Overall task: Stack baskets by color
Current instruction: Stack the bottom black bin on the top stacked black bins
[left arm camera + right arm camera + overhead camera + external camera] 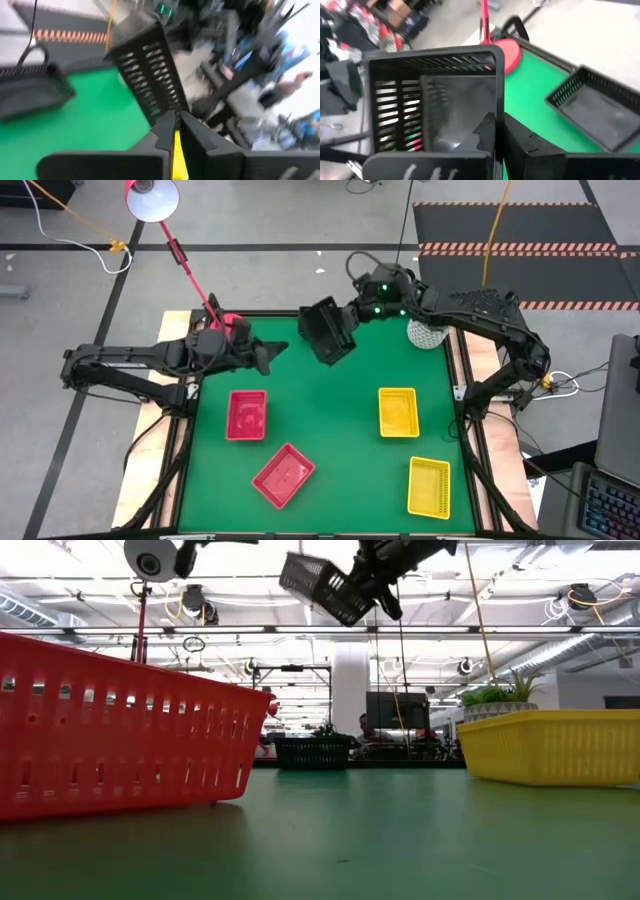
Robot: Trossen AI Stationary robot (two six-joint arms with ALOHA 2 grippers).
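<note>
Baskets are mostly unsorted: on my counter [330, 410] two red [247, 415] sit around seven o'clock, two yellow [398, 412] around four, none visibly stacked. Right gripper [345, 320] has its fingers clamped on a black basket [327, 332], lifted at twelve; another black one [592, 107] lies below. Left gripper [268, 355], fingers closed and empty, hovers at ten.

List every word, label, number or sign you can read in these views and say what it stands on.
None can be read.
Red baskets, yellow baskets, the black basket held up by the right gripper: no lettering shows.
Keyboard at the high view's lower right: keys too small to read.
</note>
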